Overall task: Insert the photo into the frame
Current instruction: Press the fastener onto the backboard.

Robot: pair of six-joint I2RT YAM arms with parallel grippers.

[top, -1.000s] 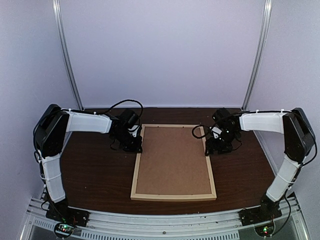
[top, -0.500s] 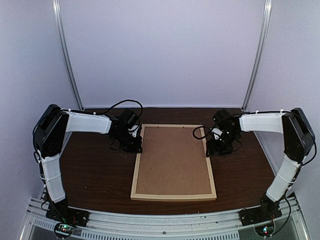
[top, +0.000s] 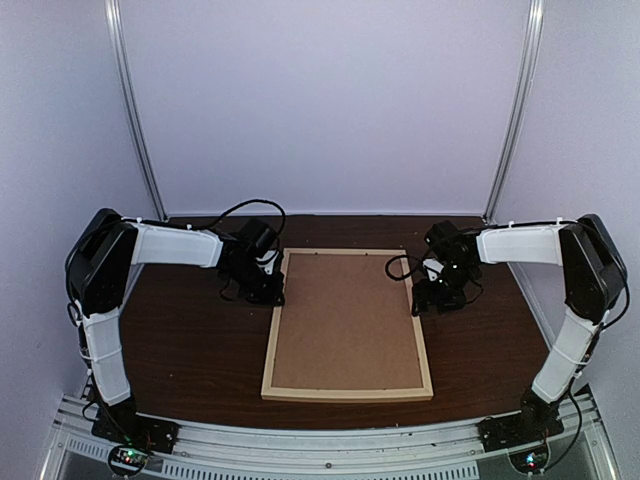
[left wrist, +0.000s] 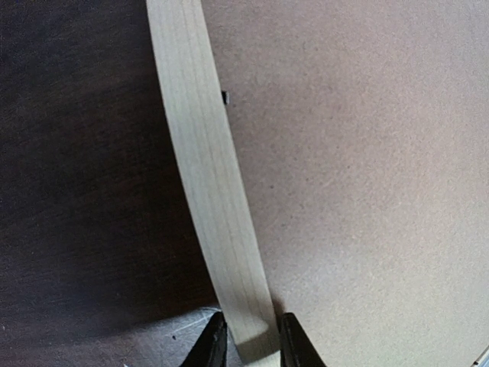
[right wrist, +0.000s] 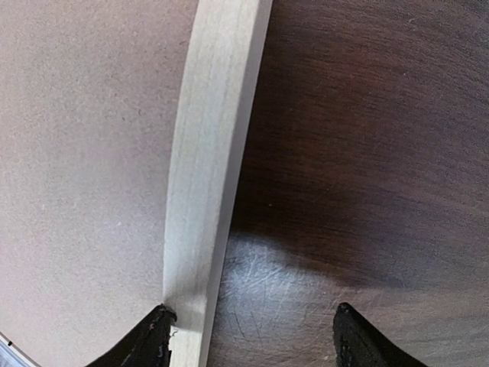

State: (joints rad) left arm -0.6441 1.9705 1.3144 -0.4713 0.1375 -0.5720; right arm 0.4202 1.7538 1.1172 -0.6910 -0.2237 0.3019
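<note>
Both long rails of the thin light-wood rectangular frame (top: pixel 347 393) are attended: left gripper (left wrist: pixel 248 338) pinching one, right gripper (right wrist: pixel 252 330) spread open astride the other.

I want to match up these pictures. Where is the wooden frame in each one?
Top external: the frame lies flat mid-table, between both arms.
Left wrist: one rail of the frame curves from the top down between the fingers of the left gripper.
Right wrist: one rail of the frame runs down the middle, beside one finger of the right gripper.
Shared landmark: the brown board inside it.
</note>
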